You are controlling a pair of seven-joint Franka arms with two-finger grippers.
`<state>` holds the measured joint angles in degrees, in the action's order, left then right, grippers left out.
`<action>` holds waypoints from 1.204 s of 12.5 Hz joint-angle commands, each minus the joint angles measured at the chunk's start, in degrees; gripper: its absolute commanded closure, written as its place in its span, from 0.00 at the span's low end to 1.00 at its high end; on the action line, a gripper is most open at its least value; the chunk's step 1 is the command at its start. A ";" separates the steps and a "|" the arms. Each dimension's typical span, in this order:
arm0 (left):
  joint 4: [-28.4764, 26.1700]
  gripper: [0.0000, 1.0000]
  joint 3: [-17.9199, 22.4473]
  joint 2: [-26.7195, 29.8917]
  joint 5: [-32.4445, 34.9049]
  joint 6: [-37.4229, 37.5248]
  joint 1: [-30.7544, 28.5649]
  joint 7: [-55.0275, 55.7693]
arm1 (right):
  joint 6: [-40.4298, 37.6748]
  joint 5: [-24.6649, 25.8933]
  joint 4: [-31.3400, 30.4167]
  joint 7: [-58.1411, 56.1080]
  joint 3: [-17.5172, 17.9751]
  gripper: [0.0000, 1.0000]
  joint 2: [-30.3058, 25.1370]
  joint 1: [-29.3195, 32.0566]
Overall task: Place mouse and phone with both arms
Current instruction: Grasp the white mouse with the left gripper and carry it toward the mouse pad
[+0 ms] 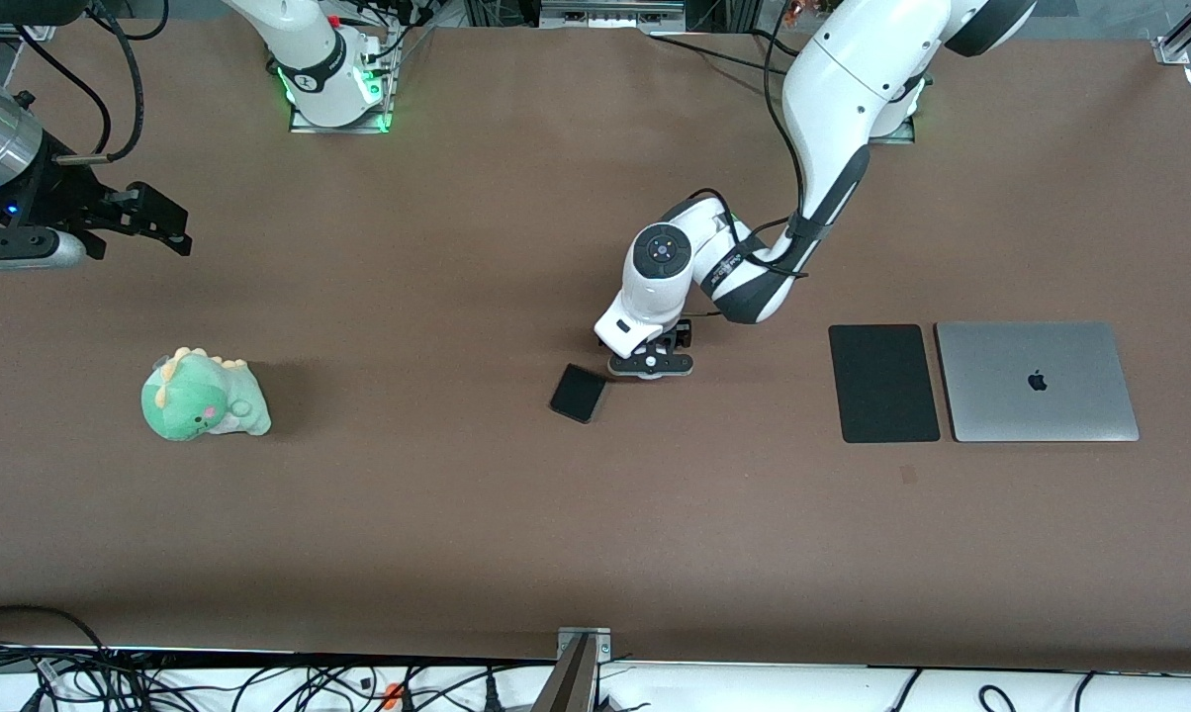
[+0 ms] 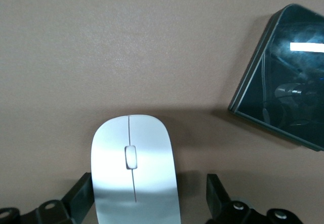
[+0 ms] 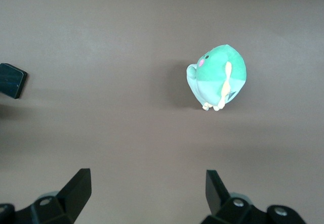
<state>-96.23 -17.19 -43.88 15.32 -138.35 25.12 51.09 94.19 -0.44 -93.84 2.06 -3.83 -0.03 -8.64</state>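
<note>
From the high front camera you see the brown table (image 1: 457,514) with the left arm reaching down near its middle, its black two-finger left gripper (image 1: 652,364) low over the surface. Just beside that gripper, slightly nearer the camera and toward the right arm's end, lies the small black flat phone (image 1: 578,393), turned at an angle. The mouse is hidden under the gripper in this view. Toward the left arm's end you find a thin black rectangular mouse pad (image 1: 883,383) and, touching or just beside it, a closed silver laptop (image 1: 1037,381). The right arm waits at its own end of the table, its right gripper (image 1: 165,227) up in the air, with a green plush dinosaur toy (image 1: 203,396) on the table nearer the camera than it.

In the left wrist view, the small white glossy oval mouse (image 2: 134,171) lies between the left gripper's two black fingers (image 2: 81,197), which stand apart on either side of it with a gap showing at the right flank, so nothing is clamped. The phone (image 2: 286,100) lies near the mouse, apart from it.

In the right wrist view, the right gripper's fingers (image 3: 78,187) are spread wide and hold nothing; the plush toy (image 3: 218,77) sits on the table below, and a corner of the phone (image 3: 11,80) shows at the edge
</note>
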 commanded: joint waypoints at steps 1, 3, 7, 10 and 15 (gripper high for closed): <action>0.17 0.66 0.23 1.33 1.29 1.75 -0.59 0.51 | 0.03 -0.88 -0.11 -0.39 -0.04 0.00 -0.32 -0.06; 1.83 0.68 -0.12 4.40 0.68 10.16 -3.22 -1.59 | -0.06 -1.67 -0.03 -0.39 -0.30 0.00 -0.41 -0.06; 7.18 0.66 -0.21 9.15 0.24 27.47 -10.07 -15.01 | 0.11 -1.85 0.32 0.57 0.04 0.00 0.47 -0.23; 7.73 0.64 -0.21 11.18 0.06 34.90 -21.04 -32.14 | 1.16 -3.52 0.68 2.58 0.22 0.00 3.62 -2.25; 2.04 0.60 -0.12 8.99 -2.66 27.30 -36.60 -50.72 | 10.03 -4.93 0.59 14.26 0.22 0.00 12.05 -8.57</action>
<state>-90.32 -16.41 -34.51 13.47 -106.05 -7.65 4.56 101.58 -4.32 -93.93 12.37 -3.47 9.03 -15.49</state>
